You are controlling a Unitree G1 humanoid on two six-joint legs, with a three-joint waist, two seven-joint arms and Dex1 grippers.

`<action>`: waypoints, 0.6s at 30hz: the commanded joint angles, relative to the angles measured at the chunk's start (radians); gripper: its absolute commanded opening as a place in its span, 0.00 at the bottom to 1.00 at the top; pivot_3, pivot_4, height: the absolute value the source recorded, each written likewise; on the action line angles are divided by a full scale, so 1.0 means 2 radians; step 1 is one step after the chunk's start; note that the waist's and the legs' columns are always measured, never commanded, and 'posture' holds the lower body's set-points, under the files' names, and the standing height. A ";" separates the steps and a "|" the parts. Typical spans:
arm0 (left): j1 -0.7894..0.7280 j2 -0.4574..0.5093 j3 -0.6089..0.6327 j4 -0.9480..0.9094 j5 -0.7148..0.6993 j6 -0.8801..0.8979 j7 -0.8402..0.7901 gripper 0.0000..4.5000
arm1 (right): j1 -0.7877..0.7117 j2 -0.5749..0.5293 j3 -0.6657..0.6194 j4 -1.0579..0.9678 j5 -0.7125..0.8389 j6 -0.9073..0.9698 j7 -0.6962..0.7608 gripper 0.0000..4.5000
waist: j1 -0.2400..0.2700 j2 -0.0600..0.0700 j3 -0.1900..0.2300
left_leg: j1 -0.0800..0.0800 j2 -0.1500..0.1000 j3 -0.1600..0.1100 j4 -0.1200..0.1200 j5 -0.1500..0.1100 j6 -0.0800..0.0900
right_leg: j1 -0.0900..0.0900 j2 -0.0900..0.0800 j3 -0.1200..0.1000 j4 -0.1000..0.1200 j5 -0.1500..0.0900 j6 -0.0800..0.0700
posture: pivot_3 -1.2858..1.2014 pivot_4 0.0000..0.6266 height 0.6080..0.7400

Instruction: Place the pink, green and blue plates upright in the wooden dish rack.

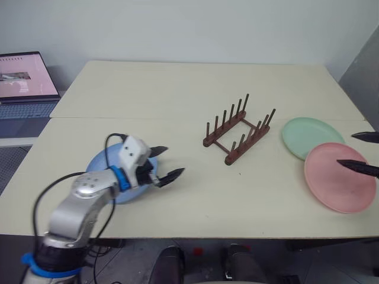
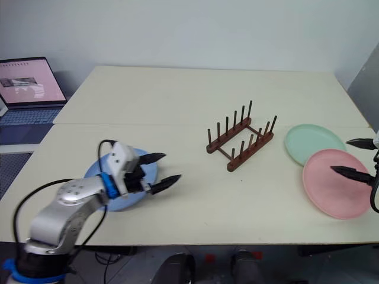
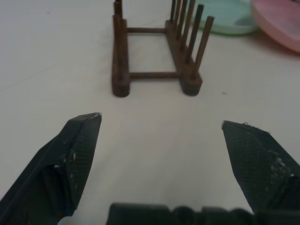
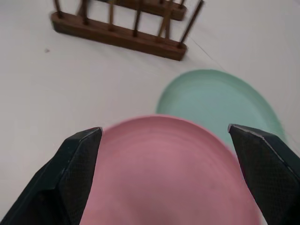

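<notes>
Left eye view: my left gripper (image 1: 166, 163) hangs over the near left part of the cream table (image 1: 177, 89), its two black fingers spread wide with nothing between them, pointing toward the middle of the table. Beneath my left wrist lies the round light blue plate (image 1: 98, 163), flat on the table and partly covered by my arm. The small dark brown wooden dish rack (image 1: 238, 131) stands near the table's centre, its pegs upright and its slots empty. To its right the round mint green plate (image 1: 311, 136) lies flat, and the round pastel pink plate (image 1: 340, 177) lies nearer to me, overlapping the green one's near edge. My right gripper (image 1: 362, 152) comes in at the right edge, its fingers wide apart and empty, the nearer finger above the pink plate. An open laptop (image 1: 26, 77) sits off the table at the far left.

Right eye view: the same layout, with all three plates lying flat and none in the rack.

Left wrist view: my fingers (image 3: 70, 154) stand far apart, empty, with bare table between them; the rack is straight ahead, and the green and pink plates lie beyond it.

Right wrist view: my fingers (image 4: 70, 164) are wide open over the pink plate, holding nothing; the green plate lies beyond it and the rack farther off.
</notes>
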 commanded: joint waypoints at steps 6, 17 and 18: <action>-0.072 -0.114 -0.112 0.099 0.082 -0.032 0.043 1.00 | 0.045 0.014 -0.081 -0.150 0.059 0.115 -0.023 1.00 | 0.000 -0.001 0.000 | -0.001 -0.001 -0.003 0.003 0.000 0.000 | 0.000 0.000 0.000 0.001 0.000 0.000 | 0.52 0.24 1.00; -0.133 -0.244 -0.133 0.303 0.143 -0.106 0.091 1.00 | 0.051 0.038 -0.095 -0.190 0.062 0.146 -0.050 1.00 | 0.004 -0.001 0.000 | -0.006 -0.002 -0.008 0.007 0.000 0.000 | -0.001 0.000 -0.003 0.000 0.001 0.001 | 0.52 0.24 1.00; -0.136 -0.250 -0.135 0.312 0.147 -0.114 0.089 1.00 | 0.050 0.040 -0.093 -0.191 0.062 0.147 -0.052 1.00 | 0.004 -0.001 0.000 | -0.006 -0.002 -0.008 0.007 0.000 0.000 | -0.001 0.000 -0.003 0.000 0.001 0.001 | 0.52 0.24 1.00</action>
